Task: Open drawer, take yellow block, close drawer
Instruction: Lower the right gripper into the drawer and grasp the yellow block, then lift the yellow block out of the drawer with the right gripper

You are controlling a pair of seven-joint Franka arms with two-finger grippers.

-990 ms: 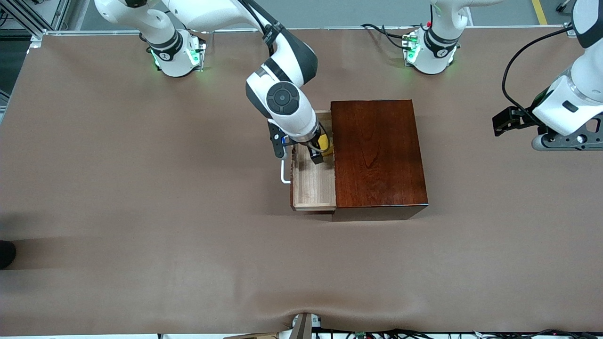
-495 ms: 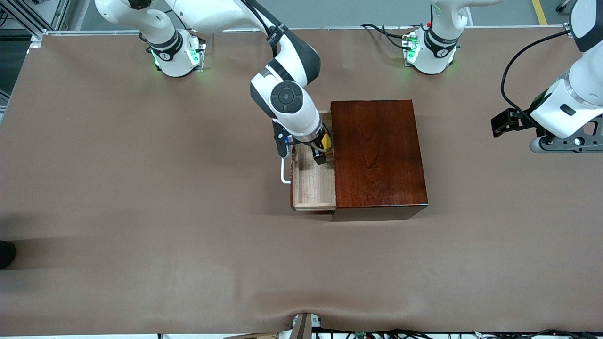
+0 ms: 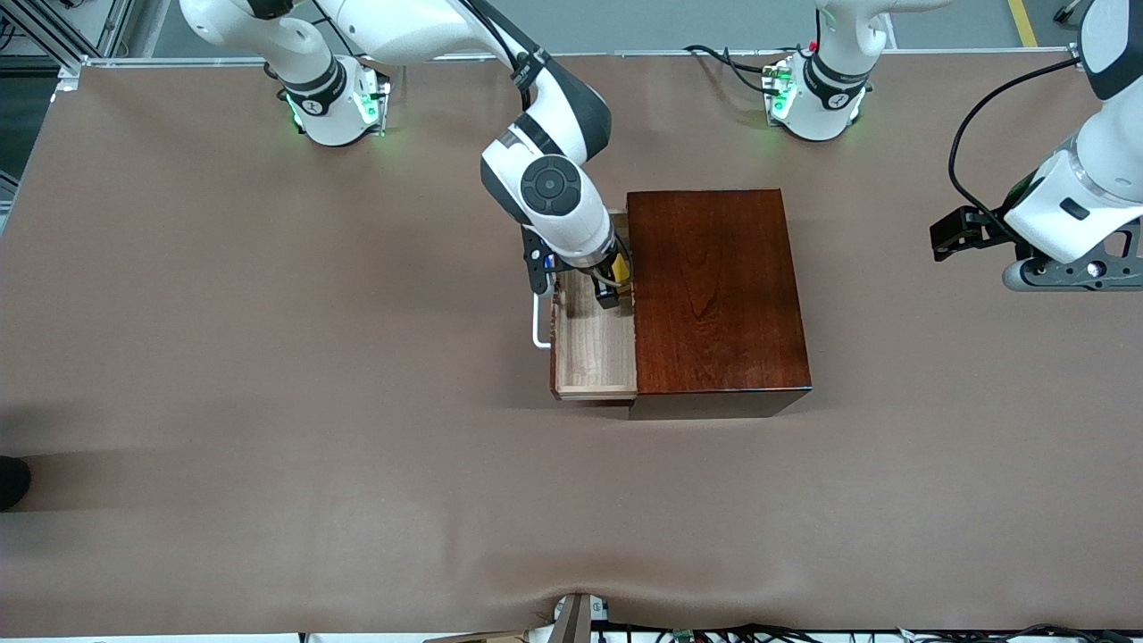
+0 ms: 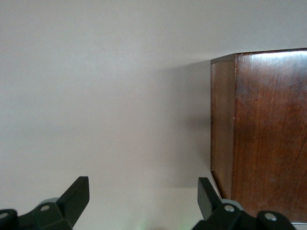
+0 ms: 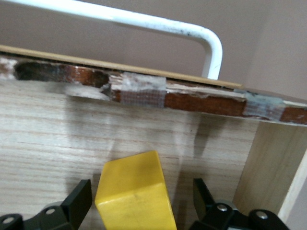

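The right gripper is down inside the open drawer, its jaws set apart with the yellow block between them. In the right wrist view a finger shows on either side of the cube with a gap at each face, so the jaws are not clamped on it and the block appears to sit on the light-wood floor of the drawer. In the front view only a sliver of yellow shows under the wrist, close against the dark wooden box and in the part of the drawer farther from the front camera. The white handle stands on the drawer's front, toward the right arm's end of the desk.

The left gripper waits in the air above the left arm's end of the desk, its jaws wide apart and empty, with a corner of the box in its wrist view.

By these views the first step is done: the drawer is pulled out. The taking of the block is in hand but not finished, since the jaws have yet to close and lift. After that the drawer remains to be pushed shut.
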